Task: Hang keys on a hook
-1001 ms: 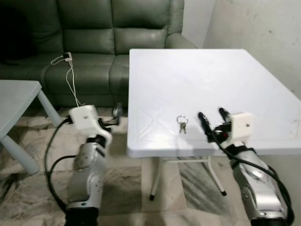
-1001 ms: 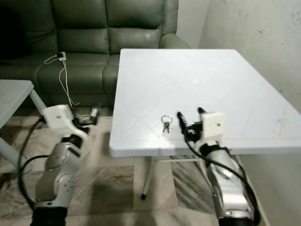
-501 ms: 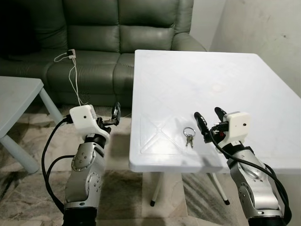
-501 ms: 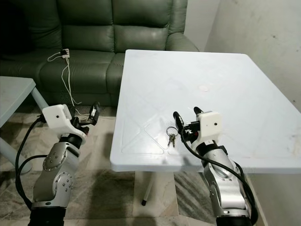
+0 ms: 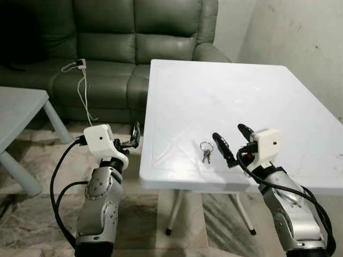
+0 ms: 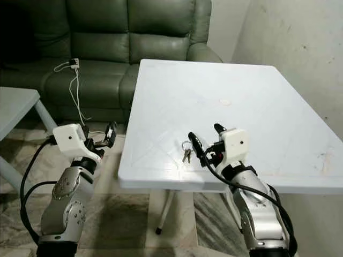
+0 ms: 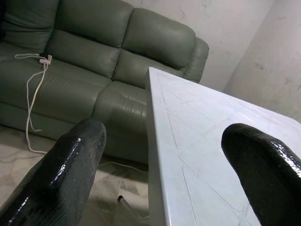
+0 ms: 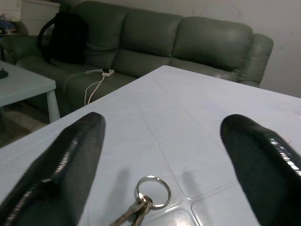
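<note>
A green leather sofa [image 5: 107, 37] carries a white charger cable [image 5: 80, 80] on its seat and a black bag [image 8: 68, 40] at one end, behind a white plastic table [image 5: 252, 96] and a smaller pale side table [image 5: 16, 107].

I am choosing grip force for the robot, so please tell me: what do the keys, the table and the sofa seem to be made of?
Keys: metal, probably steel; the ring is thin, silvery and shiny.
Table: likely moulded plastic; white, matte, with diagonal lines pressed into the top and a rounded edge.
Sofa: leather or imitation leather, which one I cannot tell; dark green, with a soft sheen and creased, puffy cushions.
</note>
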`<state>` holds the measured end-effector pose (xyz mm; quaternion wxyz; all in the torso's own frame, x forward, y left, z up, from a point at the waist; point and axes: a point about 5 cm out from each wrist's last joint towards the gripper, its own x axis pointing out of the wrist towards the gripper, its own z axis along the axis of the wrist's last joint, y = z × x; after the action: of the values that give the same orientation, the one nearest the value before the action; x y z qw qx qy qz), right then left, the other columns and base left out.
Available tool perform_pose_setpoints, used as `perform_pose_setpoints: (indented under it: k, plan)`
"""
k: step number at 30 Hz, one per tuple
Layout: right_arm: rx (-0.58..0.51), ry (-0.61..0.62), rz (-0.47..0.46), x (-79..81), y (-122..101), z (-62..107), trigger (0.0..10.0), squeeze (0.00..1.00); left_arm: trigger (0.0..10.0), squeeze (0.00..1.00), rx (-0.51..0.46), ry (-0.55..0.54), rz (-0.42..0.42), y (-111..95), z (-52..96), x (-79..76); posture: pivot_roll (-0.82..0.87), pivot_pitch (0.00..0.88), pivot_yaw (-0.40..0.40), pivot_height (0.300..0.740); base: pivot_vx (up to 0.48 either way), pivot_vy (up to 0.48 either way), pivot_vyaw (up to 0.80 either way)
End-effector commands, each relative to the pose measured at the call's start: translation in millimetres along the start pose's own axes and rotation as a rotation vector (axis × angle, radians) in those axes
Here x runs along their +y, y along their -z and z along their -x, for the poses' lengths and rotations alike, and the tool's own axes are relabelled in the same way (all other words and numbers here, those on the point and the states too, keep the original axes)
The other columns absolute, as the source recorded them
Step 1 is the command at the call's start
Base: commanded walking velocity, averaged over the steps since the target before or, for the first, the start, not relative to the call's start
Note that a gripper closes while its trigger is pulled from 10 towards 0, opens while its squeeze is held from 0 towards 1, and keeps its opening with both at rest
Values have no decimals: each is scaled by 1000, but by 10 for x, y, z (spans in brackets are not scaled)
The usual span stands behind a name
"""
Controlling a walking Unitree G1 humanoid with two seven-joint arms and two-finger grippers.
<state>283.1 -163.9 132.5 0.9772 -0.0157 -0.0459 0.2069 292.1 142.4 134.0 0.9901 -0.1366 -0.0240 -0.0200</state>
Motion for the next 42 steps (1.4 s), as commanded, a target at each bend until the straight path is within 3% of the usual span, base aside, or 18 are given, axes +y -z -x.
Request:
perform_pose_setpoints:
  k: [1,2,3,14,15,16,17,20,21,22,26,27,30,31,33,34,35,42]
  plan:
    - [12,-20,18,-8,-19,11,10000,1000,10000,0,-7,7,-3,-26,9,-54,3,2,-94,740,0,0,0]
    - [13,-22,19,-7,-19,14,10000,549,10000,0,-8,9,-3,-26,11,-56,3,1,-93,740,0,0,0]
    - [13,-24,24,-8,-21,16,10000,0,10000,0,-10,10,-5,-26,12,-59,4,0,-94,740,0,0,0]
    - [24,-50,8,5,-8,25,10000,0,10000,0,2,29,-21,1,41,-80,4,2,-91,740,0,0,0]
    - [16,-72,-30,32,-1,28,10000,639,10000,0,7,43,-46,10,53,-95,7,6,-90,740,0,0,0]
    - [13,-78,-41,39,0,29,10000,639,10000,0,7,46,-52,12,57,-98,7,6,-90,740,0,0,0]
    - [16,-76,-36,43,3,28,10000,1000,10000,0,8,52,-53,15,59,-105,7,6,-90,740,0,0,0]
    - [49,-53,3,54,50,-11,10000,1000,10000,0,11,92,-87,21,86,-157,11,14,-89,740,0,0,0]
    - [49,-58,3,60,51,-14,10000,714,10000,0,12,100,-90,22,95,-173,14,22,-88,740,0,0,0]
    - [51,-58,8,64,56,-23,10000,0,10000,0,13,108,-96,25,103,-185,14,22,-88,740,0,0,0]
    - [49,-79,-15,104,58,-80,10000,0,10000,0,29,156,-119,61,184,-265,22,47,-89,740,0,0,0]
    - [32,-102,-52,135,42,-101,10000,973,10000,0,42,168,-123,94,231,-283,25,57,-89,740,0,0,0]
    - [13,-125,-81,157,18,-110,10000,1000,10000,0,52,179,-136,116,272,-303,30,70,-89,740,0,0,0]
    - [45,-83,-19,145,39,-149,10000,1000,10000,0,60,185,-133,133,314,-324,34,85,-90,740,0,0,0]
    - [66,-74,-19,150,56,-176,10000,1000,10000,0,70,187,-134,152,350,-338,37,92,-91,740,0,0,0]
    - [62,-86,-26,166,55,-183,10000,722,10000,0,72,189,-136,161,365,-342,37,92,-91,740,0,0,0]
    - [60,-94,-27,181,54,-193,10000,0,10000,0,76,191,-137,168,380,-346,39,101,-91,740,0,0,0]
    - [84,-90,-38,247,66,-275,10000,0,10000,0,95,219,-155,185,484,-405,47,132,-93,740,0,0,0]
